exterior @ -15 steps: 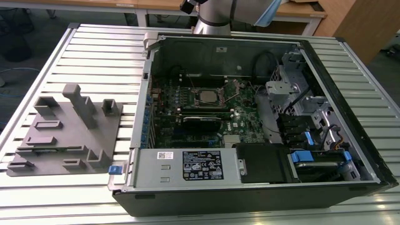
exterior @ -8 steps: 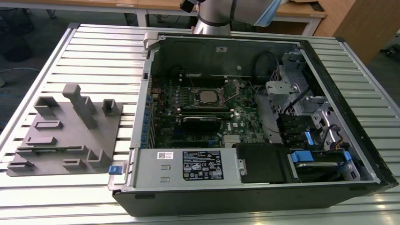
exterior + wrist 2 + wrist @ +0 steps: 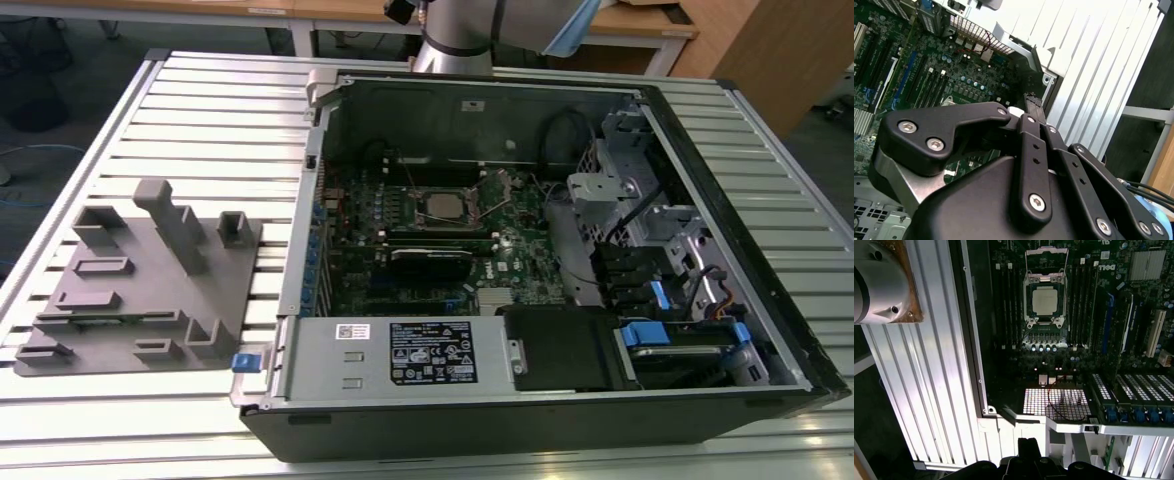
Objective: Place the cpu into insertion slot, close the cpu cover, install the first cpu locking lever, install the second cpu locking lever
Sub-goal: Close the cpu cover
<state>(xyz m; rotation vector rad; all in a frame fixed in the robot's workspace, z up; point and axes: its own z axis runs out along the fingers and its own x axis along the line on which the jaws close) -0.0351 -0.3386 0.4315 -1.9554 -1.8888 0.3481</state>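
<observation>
The cpu [image 3: 438, 203] is a small square chip with a dull silver-grey top. It lies flat in the insertion slot [image 3: 1027, 296], which has a shiny metal rim.

In the exterior view, a grey fixture block [image 3: 134, 290] sits by the bench's [image 3: 214, 110] left edge. The open computer case [image 3: 534, 430], with its green motherboard [image 3: 441, 275], fills the middle and right.

The first wrist view shows what that view leaves unclear. The cpu cover [image 3: 1047, 249], a thin metal frame, stands raised off the chip [image 3: 1045, 301].

In both wrist views the gripper [image 3: 1033, 107] [image 3: 1028, 444] hangs over the case's rim and the bench slats. Its jaws are pressed together with nothing between them. The arm [image 3: 454, 40] rises at the bench's far edge.
</observation>
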